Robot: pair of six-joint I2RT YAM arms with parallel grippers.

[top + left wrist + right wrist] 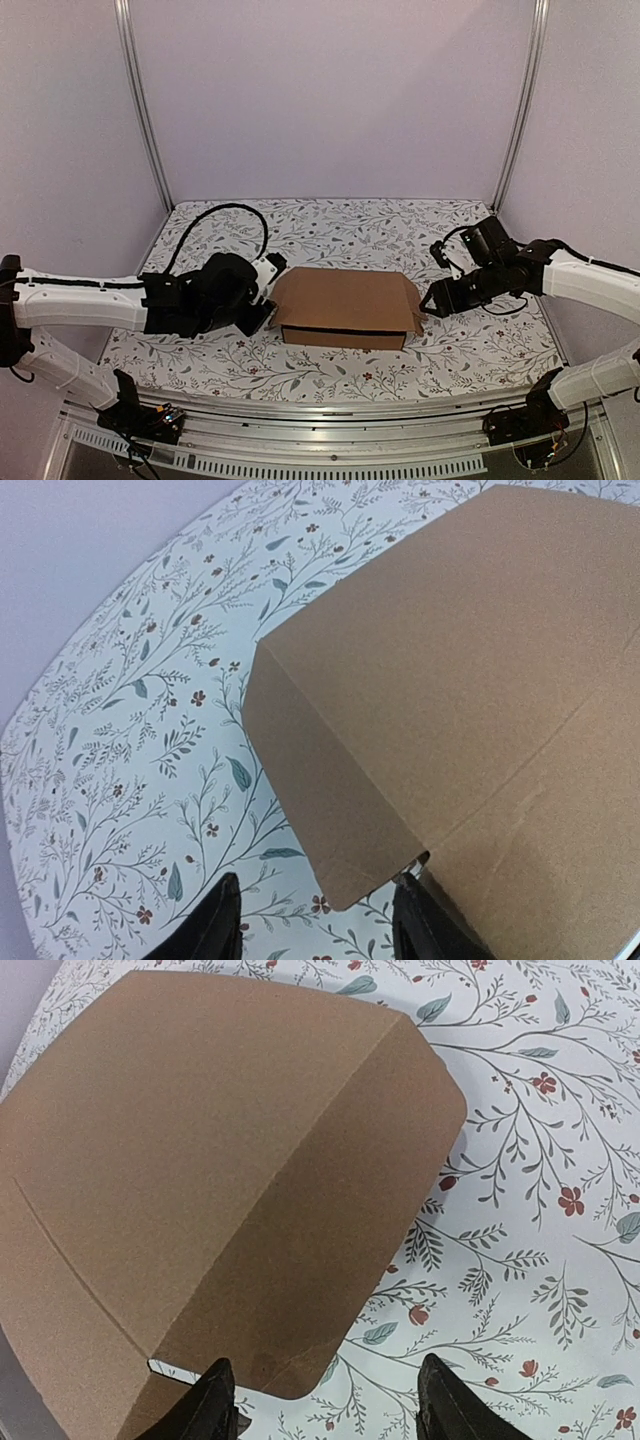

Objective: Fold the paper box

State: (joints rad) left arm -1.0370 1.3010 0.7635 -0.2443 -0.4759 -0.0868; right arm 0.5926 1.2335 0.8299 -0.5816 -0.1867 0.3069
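Saw the paper box [345, 305] nearly shut in the middle of the table [200, 360], left fingers [215, 925] and right fingers [215, 1400] open around its side flaps [287, 295], not pinching; could have slid or bent from one uneven push.

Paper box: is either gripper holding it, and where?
Neither grips the paper box: left gripper and right gripper are open, each straddling a side-flap corner.

The paper box [345, 300] at centre frame is plain brown, the worktop [340, 225] white with grey-green leafy sprigs and small rust-red flowers, the left arm [75, 300] and right arm [595, 282] white turning black towards the wrists, the walls [330, 90] pale lilac.
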